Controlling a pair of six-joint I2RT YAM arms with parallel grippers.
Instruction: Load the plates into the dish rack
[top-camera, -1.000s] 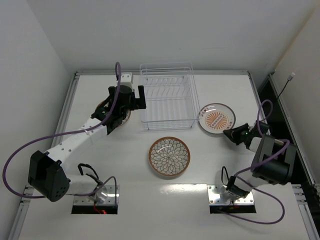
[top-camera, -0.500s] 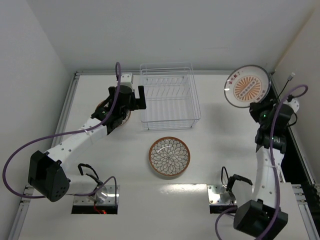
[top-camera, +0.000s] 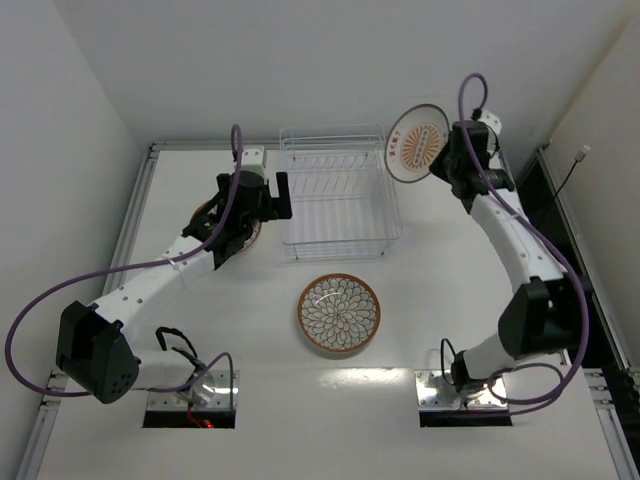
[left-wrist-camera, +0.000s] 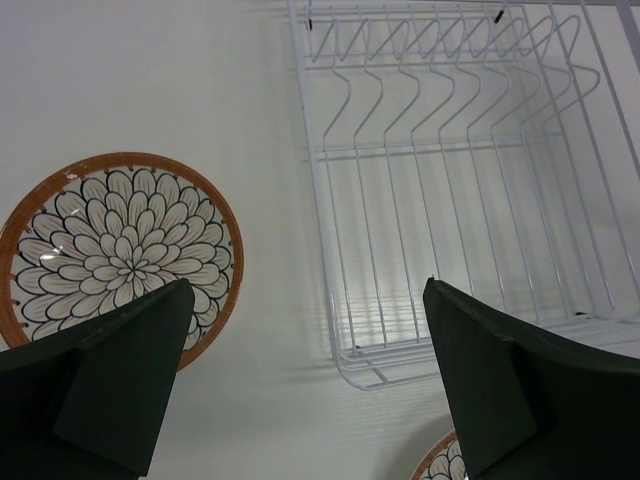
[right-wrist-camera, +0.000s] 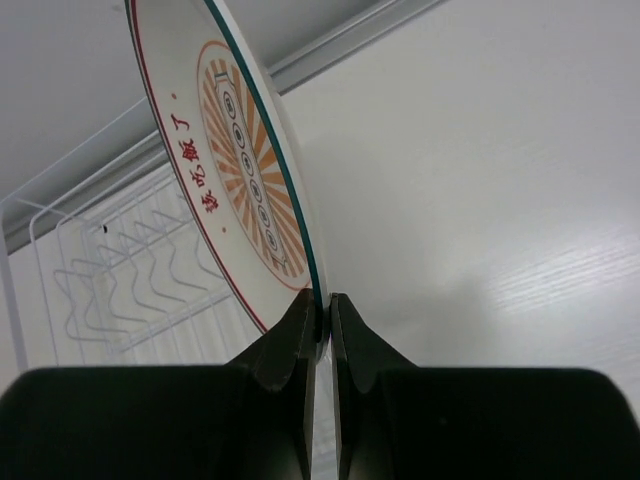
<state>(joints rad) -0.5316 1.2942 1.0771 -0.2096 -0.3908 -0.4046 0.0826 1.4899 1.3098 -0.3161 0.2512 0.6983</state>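
The wire dish rack stands at the back middle with no plates in it; it also shows in the left wrist view and the right wrist view. My right gripper is shut on the rim of the orange radial plate, holding it on edge in the air by the rack's far right corner. My left gripper is open and empty above the table, left of the rack. A petal plate lies under it, mostly hidden in the top view. Another petal plate lies in front of the rack.
Metal rails edge the white table at the back and sides. White walls close in behind and to the left. The arm bases' mounting plates sit at the near edge.
My right arm lifted the orange radial plate off the table at the right, swung it up and leftward, and turned it on edge beside the rack. The left arm has not moved.
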